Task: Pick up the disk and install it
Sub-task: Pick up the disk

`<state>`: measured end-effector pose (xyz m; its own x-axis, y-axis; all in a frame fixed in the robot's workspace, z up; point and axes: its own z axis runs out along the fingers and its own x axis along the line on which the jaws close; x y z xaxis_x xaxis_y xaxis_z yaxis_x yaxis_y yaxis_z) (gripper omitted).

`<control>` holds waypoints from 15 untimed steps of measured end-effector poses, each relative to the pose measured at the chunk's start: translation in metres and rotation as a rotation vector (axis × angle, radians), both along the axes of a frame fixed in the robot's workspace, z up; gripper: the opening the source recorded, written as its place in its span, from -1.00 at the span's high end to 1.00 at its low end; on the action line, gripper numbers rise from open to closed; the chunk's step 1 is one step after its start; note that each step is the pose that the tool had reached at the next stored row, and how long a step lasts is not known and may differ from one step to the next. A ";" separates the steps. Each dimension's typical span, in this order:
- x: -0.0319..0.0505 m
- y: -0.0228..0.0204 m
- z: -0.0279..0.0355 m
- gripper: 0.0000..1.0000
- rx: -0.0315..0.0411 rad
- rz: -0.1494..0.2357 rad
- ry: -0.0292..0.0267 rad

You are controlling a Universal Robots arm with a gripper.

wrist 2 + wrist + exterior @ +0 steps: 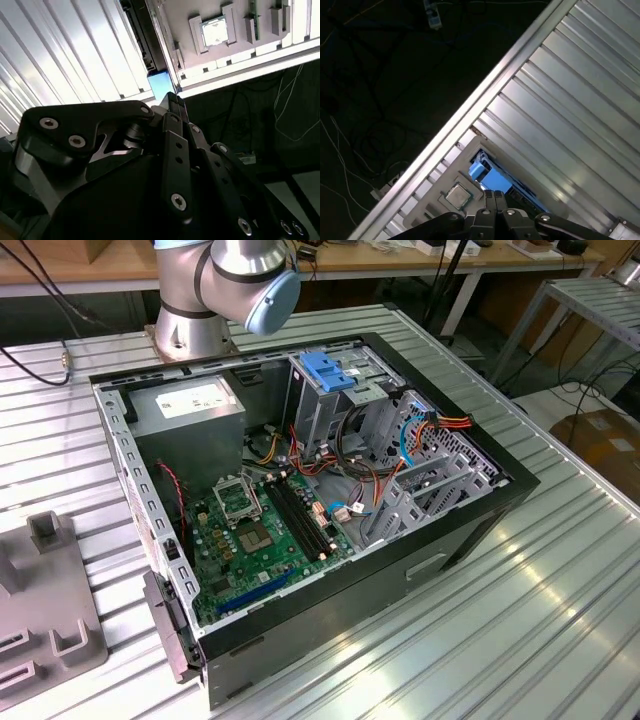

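**Operator:** As your cameras had the lot, what stood as item one?

**Clerk:** Item 1, gripper: black. In both wrist views its fingers were pressed together, with the tips just beside the blue edge of item 2. Whether they touched it, you could not tell.

**Operator:** And item two?

**Clerk:** Item 2, disk: bright blue carrier rail with a dark body alongside. In the first wrist view you had it sitting in the grey fixture, close to the edge of the ribbed metal surface. Item 3, square silver chip: in its own recess of the same fixture, just beside the disk.

**Operator:** What did the exterior view add?

**Clerk:** Item 4, computer case: black, side panel off, lying flat on the surface. Contents:
- green motherboard;
- grey power supply, toward the exterior view's left;
- tall metal drive cage, topped by a blue bracket;
- red, orange and blue cables, toward the exterior view's right.

Item 5, arm: grey with a pale blue cap. You had its base standing on the surface behind the case.
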<state>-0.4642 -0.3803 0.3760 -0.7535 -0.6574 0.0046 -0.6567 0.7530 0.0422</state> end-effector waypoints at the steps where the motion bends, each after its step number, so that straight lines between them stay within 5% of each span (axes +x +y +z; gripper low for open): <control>1: 0.0000 0.0000 0.0000 0.80 0.0000 0.035 0.0000; 10: 0.0000 0.0000 -0.0001 0.80 -0.0001 0.170 -0.0007; 12: 0.0000 0.0000 -0.0003 0.80 -0.0004 0.236 -0.0040; 15: 0.0000 0.0000 -0.0006 0.80 -0.0008 0.284 -0.0076</control>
